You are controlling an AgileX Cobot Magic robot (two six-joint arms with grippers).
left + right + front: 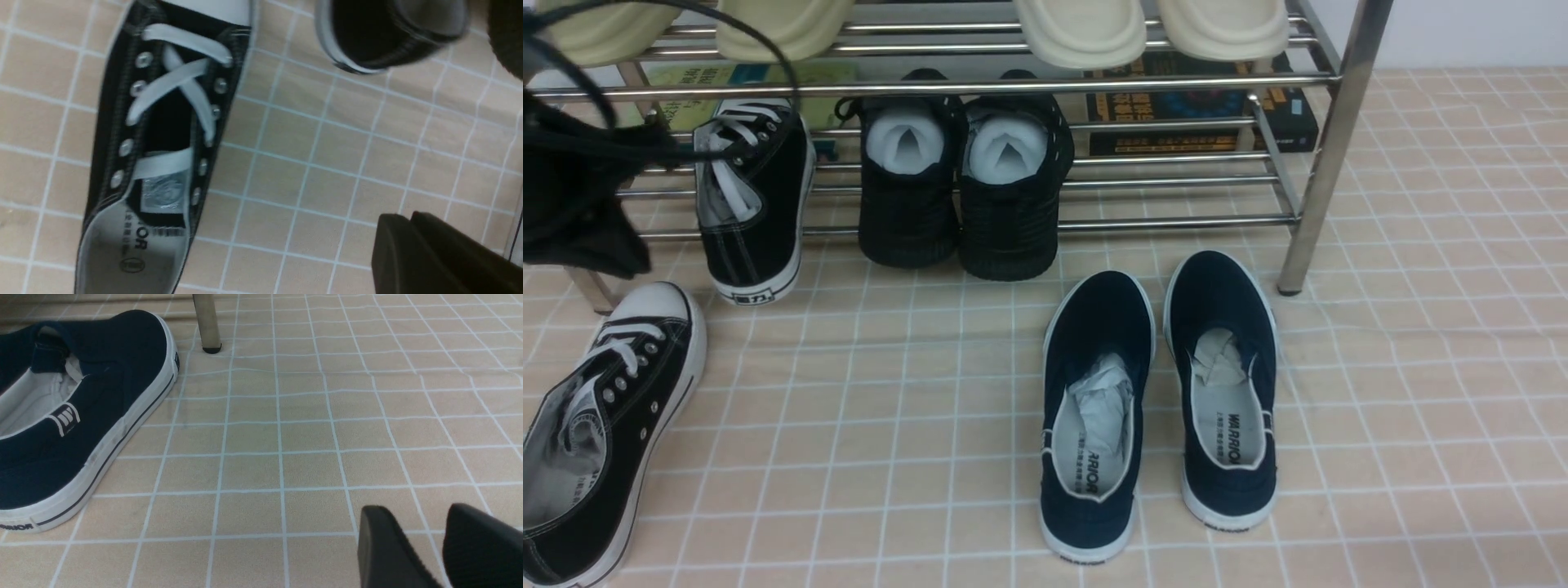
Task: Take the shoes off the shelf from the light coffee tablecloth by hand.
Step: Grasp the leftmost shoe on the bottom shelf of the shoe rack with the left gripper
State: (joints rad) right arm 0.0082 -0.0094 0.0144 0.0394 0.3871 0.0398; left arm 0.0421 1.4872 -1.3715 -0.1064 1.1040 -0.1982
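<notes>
One black canvas sneaker [605, 425] with white laces lies on the light coffee tablecloth [890, 457] at the front left. Its mate [756, 204] stands heel-out on the lower tier of the chrome shelf [1094, 82]. My left arm [572, 196] hangs in front of the shelf's left end. In the left wrist view my left gripper [410, 216] is shut with nothing in it. It hovers over bare cloth beside the lying sneaker [163, 143], with the shelved sneaker's heel [388, 36] beyond. My right gripper [414, 510] is open low over the cloth.
Two black mesh shoes [960, 196] stuffed with white paper sit on the lower tier. Navy slip-ons [1160, 400] lie on the cloth in front of the shelf's right leg [1327, 163]. Cream slippers [1152, 28] rest on the top tier, with books [1201, 114] below.
</notes>
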